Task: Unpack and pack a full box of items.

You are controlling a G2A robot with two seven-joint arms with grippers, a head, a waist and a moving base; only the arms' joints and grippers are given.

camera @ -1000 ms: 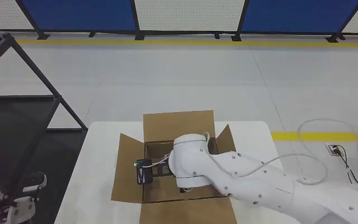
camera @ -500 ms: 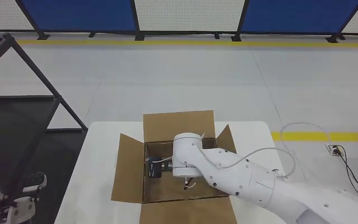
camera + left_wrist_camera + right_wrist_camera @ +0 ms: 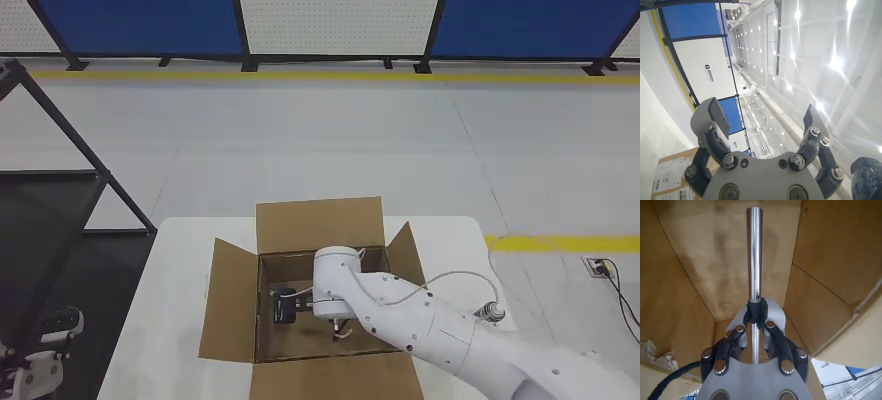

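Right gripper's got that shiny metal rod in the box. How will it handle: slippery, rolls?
Probably slippery: the rod is polished, and the right gripper pinches it only near the middle, so it may pivot. Likely stiff and heavy for its width. Round, so it would probably roll if laid in the box.

the right arm [image 3: 420,315] bends down low, its right hand [image 3: 755,311] squeezed tight on a shiny metal rod [image 3: 754,256]. the left hand [image 3: 763,118] points up, fingers [image 3: 718,116] spread wide.
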